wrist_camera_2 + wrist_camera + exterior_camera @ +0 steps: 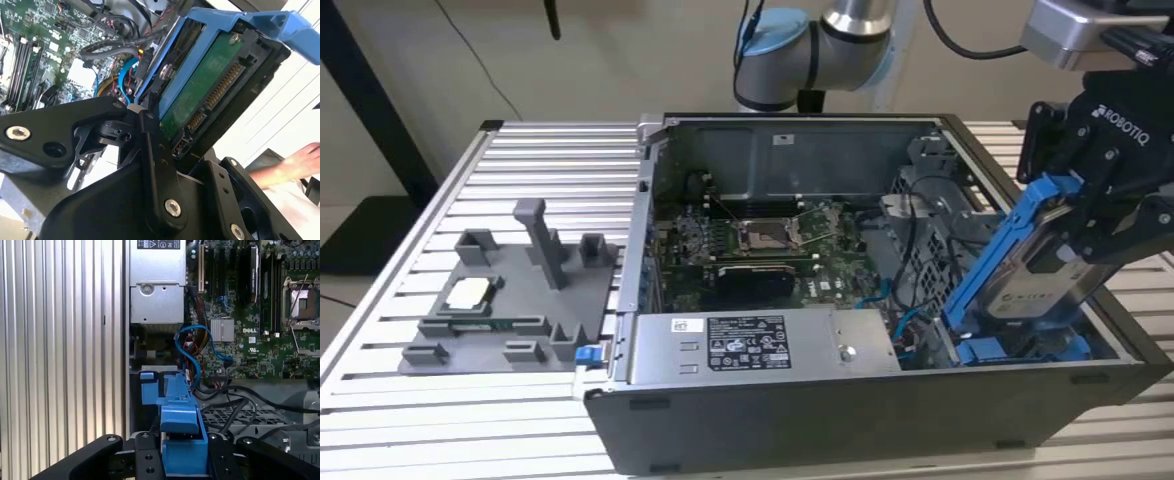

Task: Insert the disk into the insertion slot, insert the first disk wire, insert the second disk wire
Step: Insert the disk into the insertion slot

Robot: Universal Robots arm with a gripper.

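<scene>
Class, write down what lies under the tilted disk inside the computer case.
Under the disk, held tilted by the gripper, blue fittings of the insertion slot show at its lower end. The slot's floor is hidden by the disk.

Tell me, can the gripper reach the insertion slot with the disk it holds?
Probably yes: the gripper holds the disk tilted, its lower end at the insertion slot; the blue cable lies to the side, not across it.

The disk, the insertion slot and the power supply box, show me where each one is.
the disk [1043, 290], exterior view, on its silver labelled face.
the insertion slot [987, 352], exterior view, on its blue fitting.
the power supply box [761, 345], exterior view, on its label.
</scene>
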